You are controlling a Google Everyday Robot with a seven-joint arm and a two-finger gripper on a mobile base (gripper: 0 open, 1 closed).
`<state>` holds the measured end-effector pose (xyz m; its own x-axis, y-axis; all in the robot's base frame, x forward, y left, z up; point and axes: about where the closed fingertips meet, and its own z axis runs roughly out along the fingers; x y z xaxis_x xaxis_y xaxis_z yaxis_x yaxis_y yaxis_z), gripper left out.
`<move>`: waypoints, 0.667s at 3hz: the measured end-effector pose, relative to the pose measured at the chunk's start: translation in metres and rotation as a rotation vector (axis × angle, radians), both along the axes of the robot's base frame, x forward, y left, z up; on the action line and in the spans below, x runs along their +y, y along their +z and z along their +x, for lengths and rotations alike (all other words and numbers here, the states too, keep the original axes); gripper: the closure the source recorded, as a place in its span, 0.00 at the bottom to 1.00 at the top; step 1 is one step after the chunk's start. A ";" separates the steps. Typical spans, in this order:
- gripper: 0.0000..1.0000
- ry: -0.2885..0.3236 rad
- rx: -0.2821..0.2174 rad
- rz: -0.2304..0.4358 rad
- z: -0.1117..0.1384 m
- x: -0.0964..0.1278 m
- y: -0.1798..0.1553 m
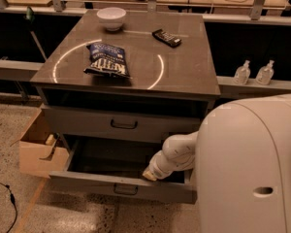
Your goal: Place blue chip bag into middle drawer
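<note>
The blue chip bag point(106, 60) lies flat on the grey cabinet top point(184, 72), left of centre, inside a ring of light. The middle drawer point(87, 181) is pulled open below the closed top drawer point(123, 124); its inside is dark and shows nothing in it. My gripper point(149, 174) is at the end of the white arm point(177, 154), down in the open drawer just behind its front panel, right of the handle point(125, 190). It is well below and to the right of the bag.
A white bowl point(111, 18) and a small black bar packet point(166, 38) sit at the back of the cabinet top. An open cardboard box point(36, 147) stands on the floor at the left. Two clear bottles point(254, 73) stand on a ledge at the right. My white body point(252, 169) fills the lower right.
</note>
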<state>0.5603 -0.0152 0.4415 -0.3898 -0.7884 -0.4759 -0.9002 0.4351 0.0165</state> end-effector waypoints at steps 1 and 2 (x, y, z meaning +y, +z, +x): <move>1.00 0.009 0.016 -0.009 -0.004 0.000 -0.010; 1.00 0.013 0.040 -0.015 -0.013 0.000 -0.015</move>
